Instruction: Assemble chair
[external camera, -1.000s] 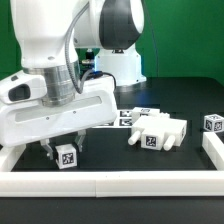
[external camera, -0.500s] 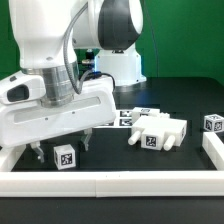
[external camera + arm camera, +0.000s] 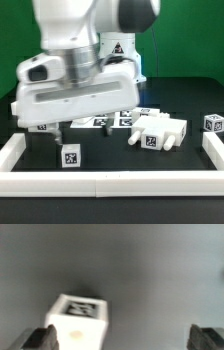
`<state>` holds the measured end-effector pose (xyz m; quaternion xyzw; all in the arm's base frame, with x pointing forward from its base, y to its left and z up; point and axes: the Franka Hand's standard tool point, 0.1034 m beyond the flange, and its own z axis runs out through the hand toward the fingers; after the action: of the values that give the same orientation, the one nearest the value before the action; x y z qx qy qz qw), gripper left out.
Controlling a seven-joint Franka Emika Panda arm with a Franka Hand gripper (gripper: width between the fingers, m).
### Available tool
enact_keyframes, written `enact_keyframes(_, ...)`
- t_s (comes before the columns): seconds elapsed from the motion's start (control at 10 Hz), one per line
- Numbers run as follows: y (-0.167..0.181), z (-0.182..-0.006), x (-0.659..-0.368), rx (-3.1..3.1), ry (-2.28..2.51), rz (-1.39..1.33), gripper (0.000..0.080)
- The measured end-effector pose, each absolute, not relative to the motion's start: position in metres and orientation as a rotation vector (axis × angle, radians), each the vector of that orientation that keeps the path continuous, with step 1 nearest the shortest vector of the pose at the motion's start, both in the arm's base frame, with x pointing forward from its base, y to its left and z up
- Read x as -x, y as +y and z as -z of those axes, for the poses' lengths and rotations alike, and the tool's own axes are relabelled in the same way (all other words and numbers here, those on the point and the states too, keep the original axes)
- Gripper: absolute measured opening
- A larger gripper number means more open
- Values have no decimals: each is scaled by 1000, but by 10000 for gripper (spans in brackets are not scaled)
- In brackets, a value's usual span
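The gripper point(image 3: 78, 127) hangs over the small tagged block point(image 3: 70, 157) at the exterior view's near left, fingers apart and holding nothing. The block stands alone, probably parked clear of the other chair parts point(image 3: 158, 132) to the right.

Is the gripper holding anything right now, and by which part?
Nothing is held. The gripper is open and hangs above the small white tagged block, which stands free on the table, touched by neither finger.

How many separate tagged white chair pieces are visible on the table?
At least 4: an upright block at the exterior view's left front, a barred piece in the middle, another tagged piece behind it, and a small cube at the exterior view's right. Others may be hidden.
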<state>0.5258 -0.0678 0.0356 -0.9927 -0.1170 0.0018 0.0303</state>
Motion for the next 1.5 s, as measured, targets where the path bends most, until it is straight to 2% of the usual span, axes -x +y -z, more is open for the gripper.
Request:
enact_keyframes(0.1, -55, -34, -529, 3061, -370, -5, 649)
enact_keyframes(0.4, -54, -34, -529, 3058, -374, -6, 649)
enact_keyframes(0.5, -43, -39, -529, 3053, -183, -98, 649)
enact_keyframes(0.7, -25, -61, -545, 3028, 49, -236, 649)
enact_keyframes(0.8, -22, -61, -546, 3023, 73, -259, 649)
enact_keyframes(1.1, -15, -57, -534, 2934, -31, -565, 649)
enact_keyframes(1.3, -7, -53, -529, 2861, 203, -794, 649)
enact_keyframes(1.5, -10, -55, -531, 2770, 347, -845, 649)
